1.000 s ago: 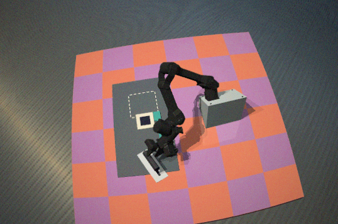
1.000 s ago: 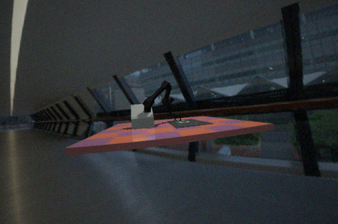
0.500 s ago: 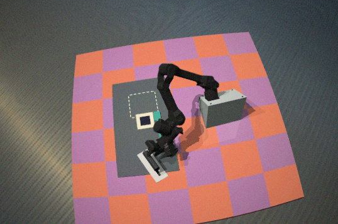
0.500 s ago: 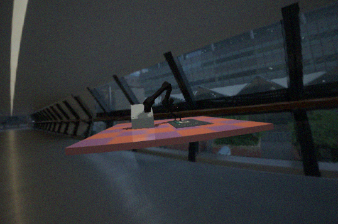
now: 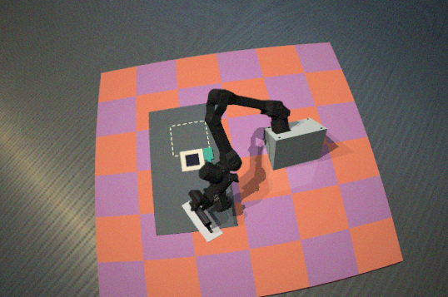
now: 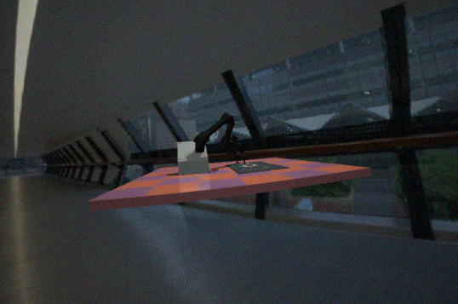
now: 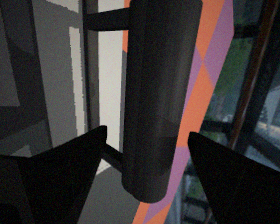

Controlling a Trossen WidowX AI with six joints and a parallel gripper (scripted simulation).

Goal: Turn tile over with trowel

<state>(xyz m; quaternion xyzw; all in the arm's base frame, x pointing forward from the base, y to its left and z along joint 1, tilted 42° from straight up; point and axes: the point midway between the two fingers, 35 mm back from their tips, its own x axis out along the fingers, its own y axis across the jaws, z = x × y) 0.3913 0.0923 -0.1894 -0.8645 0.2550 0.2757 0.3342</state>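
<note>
The trowel, with a black bar handle (image 5: pixel 203 217) (image 7: pixel 163 75) over a flat white blade (image 5: pixel 215 235) (image 7: pixel 110 75), lies across the mat's near edge. My gripper (image 5: pixel 209 205) (image 7: pixel 148 134) is open above it; in the wrist view the handle shows between the fingertips, with a gap on each side. The tile (image 5: pixel 184 165), cream-bordered with a dark square facing up, lies on the grey mat (image 5: pixel 166 194). It is just below the dashed outline (image 5: pixel 171 140) in the top view. The outline's right part is near the arm. The exterior view shows these too small for detail.
A teal piece (image 5: pixel 208 154) touches or adjoins the tile's right side. The arm's grey base box (image 5: pixel 297 148) stands right of the mat on the orange and purple checkered table (image 5: pixel 275 269) (image 6: pixel 170 192). The forearm hangs over the mat's right edge.
</note>
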